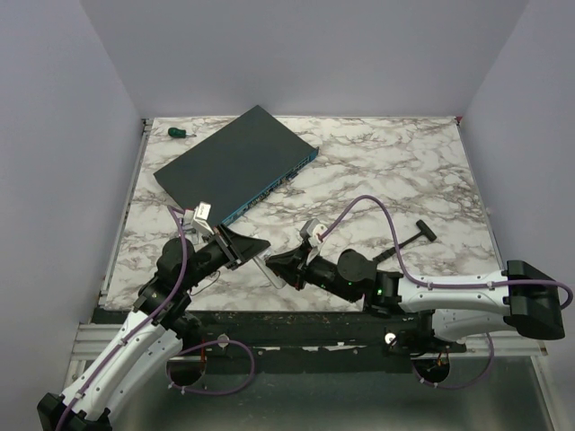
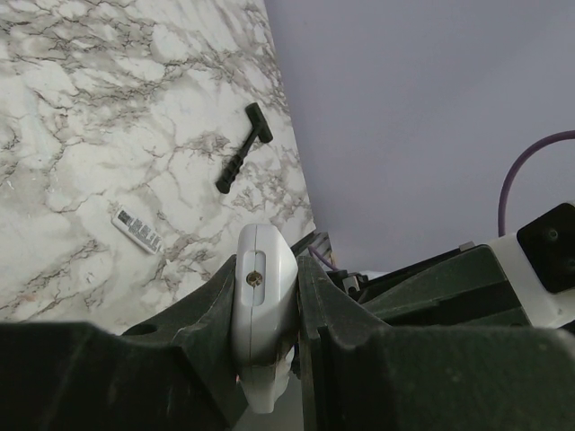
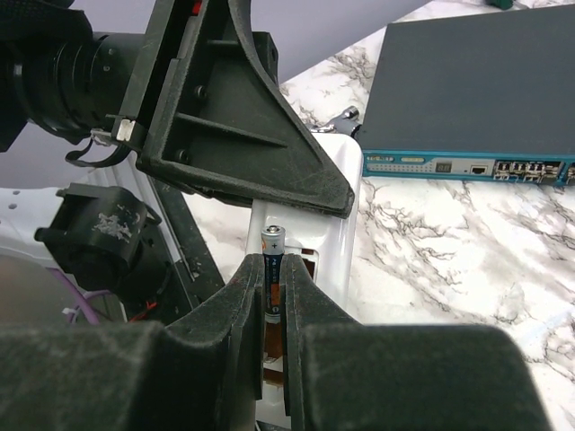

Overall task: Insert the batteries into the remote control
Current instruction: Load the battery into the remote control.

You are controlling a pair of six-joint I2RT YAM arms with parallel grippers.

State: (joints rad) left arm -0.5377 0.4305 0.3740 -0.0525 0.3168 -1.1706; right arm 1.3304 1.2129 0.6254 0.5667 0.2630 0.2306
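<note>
No word, brand or number can be read. The small cylindrical battery with a blue and orange wrap (image 3: pixel 273 242), pinched in the right end effector (image 3: pixel 274 269) in front of the slim white plastic remote control (image 3: pixel 346 224), bears a tiny white mark on its blue band, perhaps a plus sign, too small to be sure. The flat dark grey box with a blue front edge (image 3: pixel 476 90) has minute white printing beside its ports, illegible. On the marble-patterned tabletop (image 2: pixel 90 108) lies a small white strip (image 2: pixel 137 229) printed with dark barcode-like bars, its characters unreadable.
</note>
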